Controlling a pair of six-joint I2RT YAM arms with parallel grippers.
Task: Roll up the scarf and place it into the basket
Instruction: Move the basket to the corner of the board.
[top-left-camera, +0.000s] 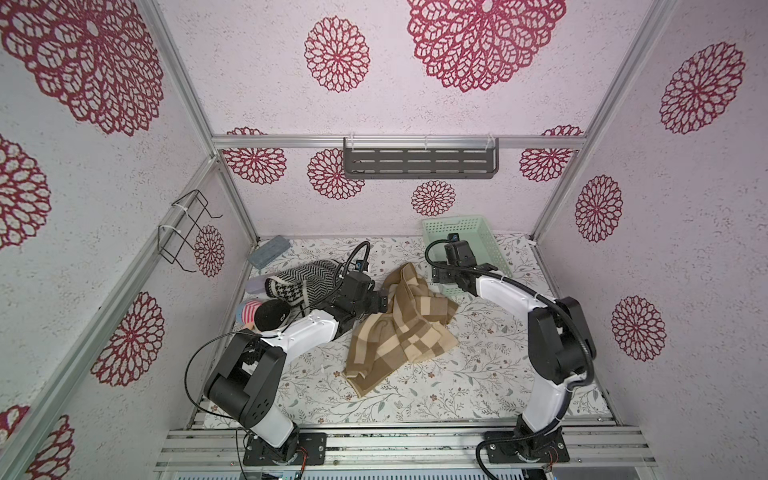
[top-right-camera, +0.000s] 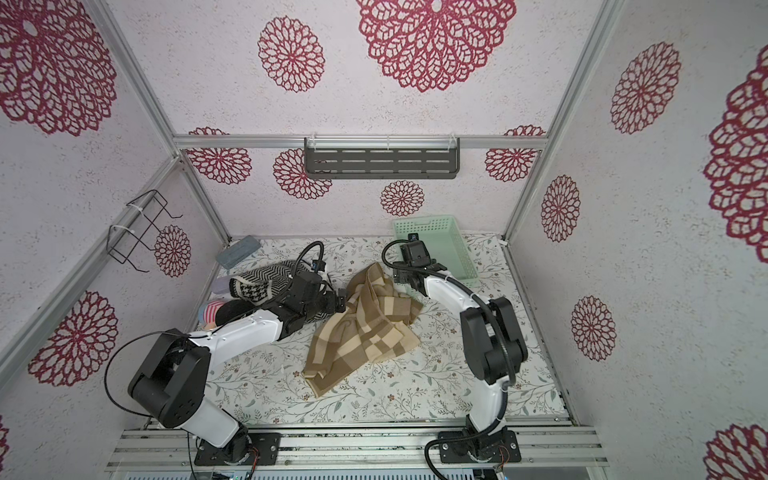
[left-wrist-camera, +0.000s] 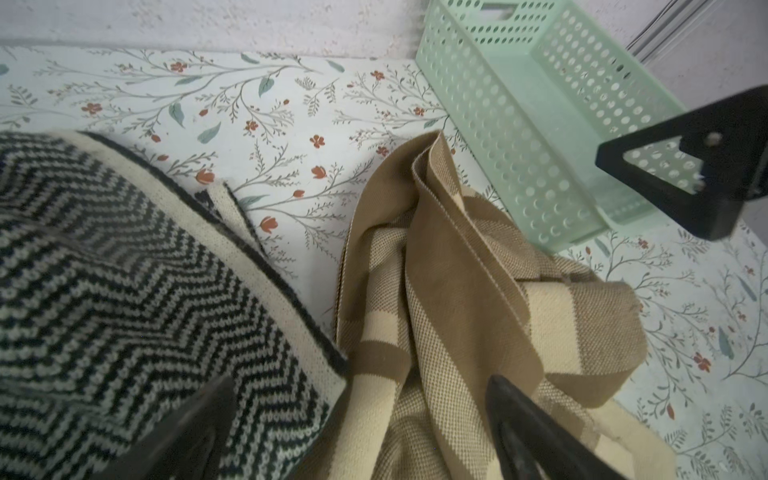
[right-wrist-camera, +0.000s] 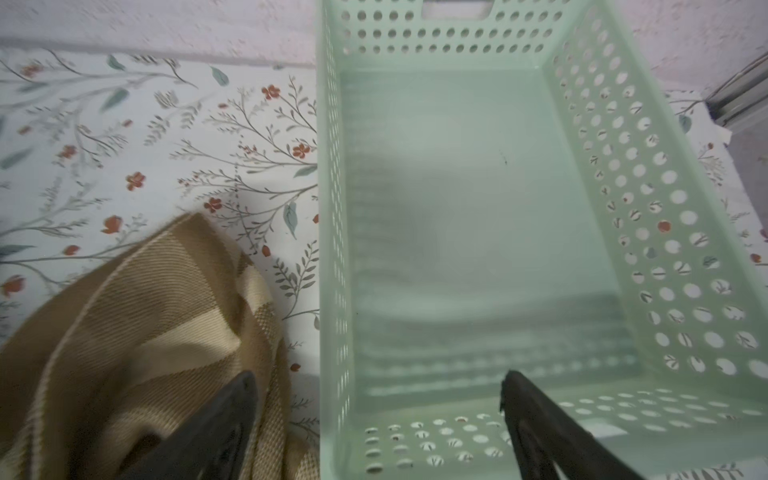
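The tan-and-cream checked scarf (top-left-camera: 399, 328) lies crumpled and unrolled at mid-counter, outside the mint-green basket (top-left-camera: 455, 226). The left fingers (left-wrist-camera: 528, 428) stand spread apart at its left edge, beside a black-and-white herringbone knit (top-left-camera: 299, 278); the right fingers (right-wrist-camera: 536, 424) are likewise apart and grip nothing, one above the scarf's far tip, one above the basket's near wall. The counter (top-left-camera: 478, 374) wears a floral print inside an aluminium-framed booth whose pale walls (top-left-camera: 257, 75) carry red rosettes, and the scarf's long axis runs front to back, its narrow end pointing at the back wall just beside the basket.
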